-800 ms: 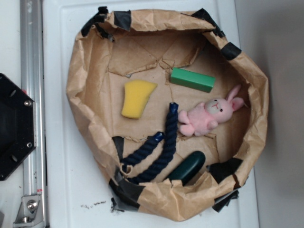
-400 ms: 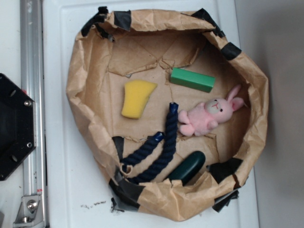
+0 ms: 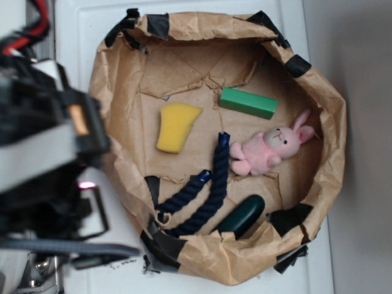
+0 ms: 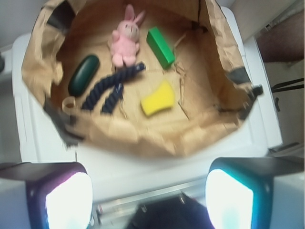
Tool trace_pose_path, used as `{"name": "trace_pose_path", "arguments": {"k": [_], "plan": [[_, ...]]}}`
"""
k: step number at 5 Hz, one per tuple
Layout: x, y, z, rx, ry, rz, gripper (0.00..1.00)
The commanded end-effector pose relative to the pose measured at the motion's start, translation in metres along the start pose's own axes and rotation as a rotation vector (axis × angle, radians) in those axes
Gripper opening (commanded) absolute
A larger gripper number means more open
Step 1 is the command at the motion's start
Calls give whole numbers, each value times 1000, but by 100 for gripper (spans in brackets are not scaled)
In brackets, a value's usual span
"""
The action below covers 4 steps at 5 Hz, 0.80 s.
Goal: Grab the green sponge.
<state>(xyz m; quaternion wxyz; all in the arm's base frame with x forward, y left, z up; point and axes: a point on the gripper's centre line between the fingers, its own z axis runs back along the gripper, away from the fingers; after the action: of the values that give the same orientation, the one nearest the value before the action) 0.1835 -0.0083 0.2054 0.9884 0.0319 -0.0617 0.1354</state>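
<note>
Brown kraft paper, crumpled and patched with black tape, forms a shallow basin (image 3: 113, 165) on the white worktop (image 3: 79, 37). Change since the preceding views: the left of the exterior frame, which showed only a metal rail and a black mount less than a second ago, is now filled by the blurred robot arm (image 3: 49, 135), which has swung in over the basin's left rim. The contents have not moved.

Green sponge (image 3: 248, 102): a bright green flat-faced bar in the upper centre of the basin in the exterior view, lying flat and untouched, just above the pink plush bunny (image 3: 269, 150) and right of the yellow sponge (image 3: 176, 127). A navy rope (image 3: 202, 193) and a dark green cylinder (image 3: 243, 215) lie lower in the frame.

Claw (image 4: 150, 191): in the wrist view its two fingers, one lit pale at lower left (image 4: 66, 198) and one at lower right (image 4: 228, 198), stand far apart with nothing between them, so the jaws are wide and empty. The green sponge (image 4: 160, 46) appears in the upper centre of that view, well apart from the fingers, with the basin's near rim between.

Interpretation: the approach has only begun. The arm probably has to travel across the basin, past the yellow sponge, and descend over the green bar before any closing.
</note>
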Motion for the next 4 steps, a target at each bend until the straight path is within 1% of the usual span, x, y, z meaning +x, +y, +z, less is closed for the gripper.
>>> {"name": "trace_pose_path", "arguments": {"k": [1,2,3,4], "plan": [[56,28,-67,-23,-13,364,100],[49,30,-106,-27,44,407,100],[21,27,-140,-13,109,359,100],[7,26,-167,-67,122,280,100]]}}
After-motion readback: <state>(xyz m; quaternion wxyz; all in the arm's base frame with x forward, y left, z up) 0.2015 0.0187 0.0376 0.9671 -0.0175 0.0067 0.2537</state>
